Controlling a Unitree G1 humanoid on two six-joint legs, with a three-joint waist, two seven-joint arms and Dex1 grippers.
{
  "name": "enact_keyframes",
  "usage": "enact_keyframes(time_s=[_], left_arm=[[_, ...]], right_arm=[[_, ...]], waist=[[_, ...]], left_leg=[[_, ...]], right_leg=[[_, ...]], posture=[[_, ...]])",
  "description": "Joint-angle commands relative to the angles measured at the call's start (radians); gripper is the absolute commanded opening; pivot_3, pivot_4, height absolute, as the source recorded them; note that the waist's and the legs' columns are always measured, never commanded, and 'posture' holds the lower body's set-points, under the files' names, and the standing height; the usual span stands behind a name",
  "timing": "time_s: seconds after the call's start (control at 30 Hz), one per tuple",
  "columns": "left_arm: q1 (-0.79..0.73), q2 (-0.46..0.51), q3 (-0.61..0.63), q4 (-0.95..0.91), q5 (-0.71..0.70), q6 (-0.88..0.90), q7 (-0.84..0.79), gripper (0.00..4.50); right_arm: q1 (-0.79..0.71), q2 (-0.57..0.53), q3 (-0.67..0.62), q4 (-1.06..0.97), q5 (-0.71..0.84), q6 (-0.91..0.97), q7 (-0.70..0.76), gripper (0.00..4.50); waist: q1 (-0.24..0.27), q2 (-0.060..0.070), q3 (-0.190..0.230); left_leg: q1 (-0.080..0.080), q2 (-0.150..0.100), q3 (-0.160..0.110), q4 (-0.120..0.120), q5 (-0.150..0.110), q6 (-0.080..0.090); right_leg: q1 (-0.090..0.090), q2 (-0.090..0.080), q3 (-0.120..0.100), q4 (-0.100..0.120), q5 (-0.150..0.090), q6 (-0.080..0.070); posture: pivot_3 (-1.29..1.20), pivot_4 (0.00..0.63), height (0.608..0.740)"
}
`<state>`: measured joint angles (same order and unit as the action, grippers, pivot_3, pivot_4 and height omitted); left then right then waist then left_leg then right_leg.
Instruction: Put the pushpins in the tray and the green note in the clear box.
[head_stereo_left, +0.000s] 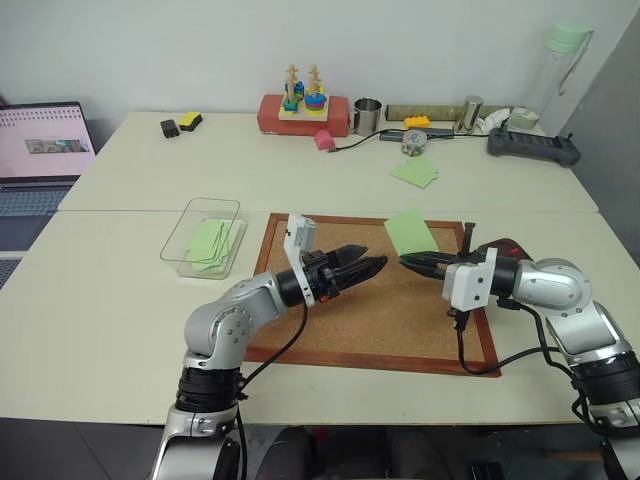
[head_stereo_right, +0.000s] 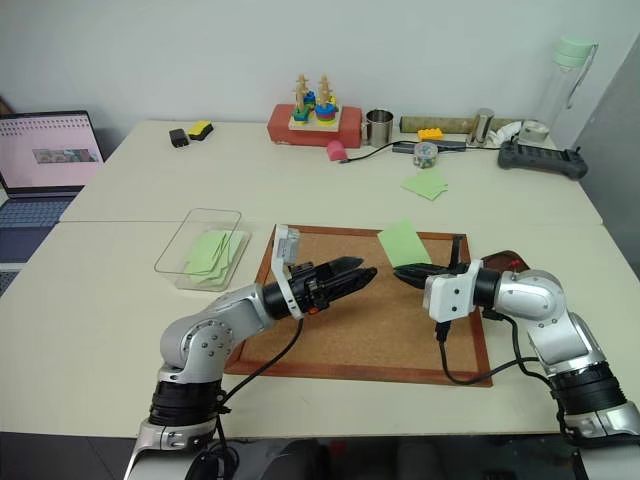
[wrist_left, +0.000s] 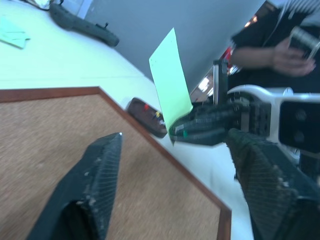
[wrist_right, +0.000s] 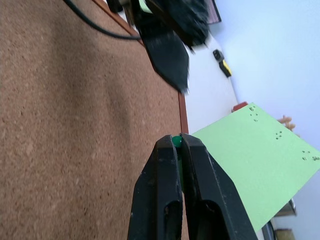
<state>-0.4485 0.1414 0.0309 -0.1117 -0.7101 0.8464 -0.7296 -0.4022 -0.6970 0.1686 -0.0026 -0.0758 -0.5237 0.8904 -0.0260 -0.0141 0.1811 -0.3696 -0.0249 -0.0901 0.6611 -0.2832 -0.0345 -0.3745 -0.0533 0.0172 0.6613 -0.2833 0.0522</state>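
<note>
Green note (head_stereo_left: 411, 232) stood upright over the corkboard (head_stereo_left: 400, 320), pinched by one corner in the closed right gripper (head_stereo_left: 412, 262). Going from the left: the clear box (head_stereo_left: 190, 225) sat well off beyond the board's left edge, green notes already inside; the left gripper (head_stereo_left: 375, 266) hung near the paper, jaws wide and empty. The tray (wrist_left: 145, 116), at the board's right, held red and yellow pins. With so thin a corner hold, I judged a swing across might flutter the note loose or crease it.

Bare corkboard (head_stereo_left: 390, 315) lies open below; the clear box (head_stereo_left: 205, 236) flanks its left.
</note>
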Motion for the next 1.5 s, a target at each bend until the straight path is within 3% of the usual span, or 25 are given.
enact_keyframes(time_s=[0.03,0.13,0.17,0.5,0.8,1.27,1.37,1.5], left_arm=[[-0.039,-0.017,0.01,-0.007,-0.054,0.004,-0.004,3.69],[-0.049,-0.014,-0.002,0.007,-0.049,-0.004,-0.008,3.69],[-0.051,-0.013,-0.006,0.012,-0.045,-0.008,-0.006,3.35],[-0.042,0.003,-0.057,0.021,-0.024,-0.039,-0.026,1.52],[-0.044,-0.005,-0.074,0.049,0.013,-0.081,-0.015,0.07],[-0.043,-0.023,-0.102,0.148,0.17,-0.223,0.07,0.02],[-0.041,-0.028,-0.096,0.155,0.184,-0.24,0.083,0.02],[-0.018,-0.016,-0.074,0.1,0.168,-0.24,0.088,0.02]], right_arm=[[0.008,-0.006,-0.003,-0.044,0.004,-0.025,-0.013,0.0],[0.011,-0.006,-0.001,-0.047,0.005,-0.024,-0.016,0.0],[0.011,-0.005,0.0,-0.049,0.006,-0.023,-0.017,0.0],[0.014,0.008,0.013,-0.06,0.006,-0.02,-0.026,0.0],[0.021,0.014,0.022,-0.079,0.009,-0.022,-0.029,0.0],[0.042,-0.003,-0.035,-0.123,0.051,-0.054,-0.072,0.0],[0.076,-0.015,-0.091,-0.139,0.096,0.031,-0.09,0.0],[0.139,-0.035,-0.218,-0.097,0.163,0.355,-0.154,0.0]], waist=[[0.0,0.0,0.0],[0.0,0.0,0.0],[0.0,0.0,0.0],[0.0,0.0,0.0],[0.0,0.0,0.0],[0.001,0.0,0.0],[0.003,0.0,0.0],[0.009,-0.001,0.0]], left_leg=[[0.0,0.0,0.0,0.0,0.0,0.0],[0.0,0.0,0.0,0.0,0.0,0.0],[0.0,0.0,0.0,0.0,0.0,0.0],[0.0,0.0,0.0,0.0,0.0,0.0],[0.0,0.0,0.0,0.0,0.0,0.0],[0.0,0.0,0.0,0.0,0.0,0.0],[0.0,0.0,0.0,0.0,0.0,0.0],[0.0,0.0,-0.001,0.0,0.0,0.0]], right_leg=[[0.0,0.0,0.0,0.0,0.0,0.0],[0.0,0.0,0.0,0.0,0.0,0.0],[0.0,0.0,0.0,0.0,0.0,0.0],[0.0,0.0,0.0,0.0,0.0,0.0],[0.0,0.0,0.0,0.0,0.0,0.0],[0.0,0.0,0.0,0.0,0.0,0.0],[0.0,0.0,0.0,0.0,0.0,0.0],[0.001,0.0,0.0,0.0,0.0,0.0]], posture=[[0.0,0.15,0.74],[0.0,0.15,0.74],[0.0,0.15,0.74],[0.0,0.15,0.74],[0.0,0.15,0.74],[0.0,0.15,0.74],[0.0,0.15,0.74],[0.0,0.15,0.74]])
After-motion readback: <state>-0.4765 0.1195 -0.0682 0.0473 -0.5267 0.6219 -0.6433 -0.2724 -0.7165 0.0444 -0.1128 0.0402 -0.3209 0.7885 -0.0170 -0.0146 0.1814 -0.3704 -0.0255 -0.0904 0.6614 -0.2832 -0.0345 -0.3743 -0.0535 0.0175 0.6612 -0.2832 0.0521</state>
